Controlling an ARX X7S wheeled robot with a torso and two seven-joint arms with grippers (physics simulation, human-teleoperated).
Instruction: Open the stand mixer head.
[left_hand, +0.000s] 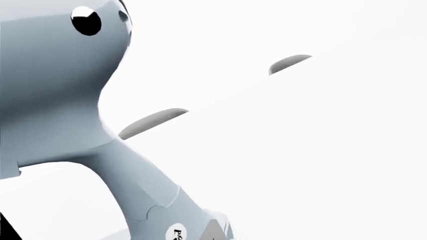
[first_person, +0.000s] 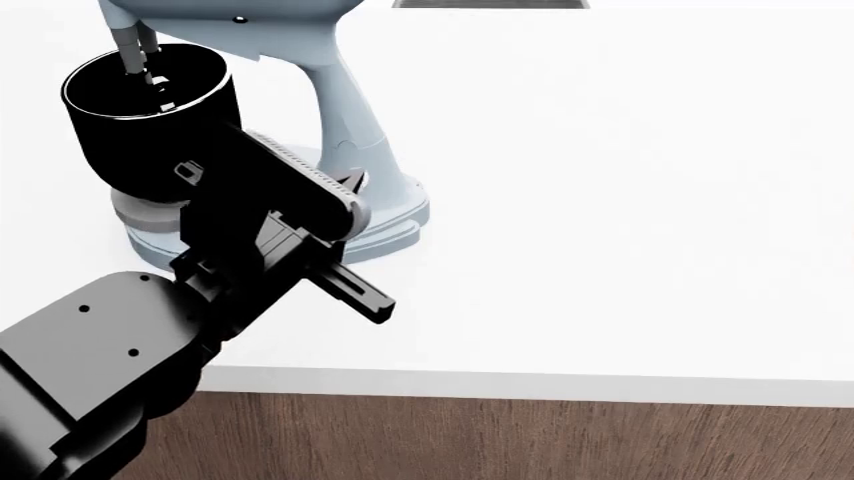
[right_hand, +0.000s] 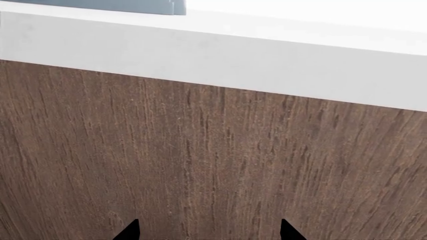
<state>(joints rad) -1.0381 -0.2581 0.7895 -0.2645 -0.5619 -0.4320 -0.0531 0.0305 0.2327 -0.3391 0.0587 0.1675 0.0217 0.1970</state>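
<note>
Head view showed the mixer head (first_person: 234, 25) at the far left of the white counter (first_person: 601, 200), its long axis running leftward from the neck (first_person: 350, 120) over the black bowl (first_person: 147, 110). The left gripper (first_person: 350, 245) hung beside the base (first_person: 387, 225), jaw gap unclear. The right gripper (right_hand: 208, 232) faced the wood panel (right_hand: 213, 160), tips wide apart.

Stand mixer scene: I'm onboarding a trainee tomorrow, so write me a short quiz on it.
1. True or false: the right gripper faces the wooden cabinet front.
2. The black mixing bowl sits on: A) the mixer base, B) bare counter, C) the floor.
3. Which gripper is nearer the stand mixer head?
Key: 1 true; 2 A; 3 the left gripper.
</note>
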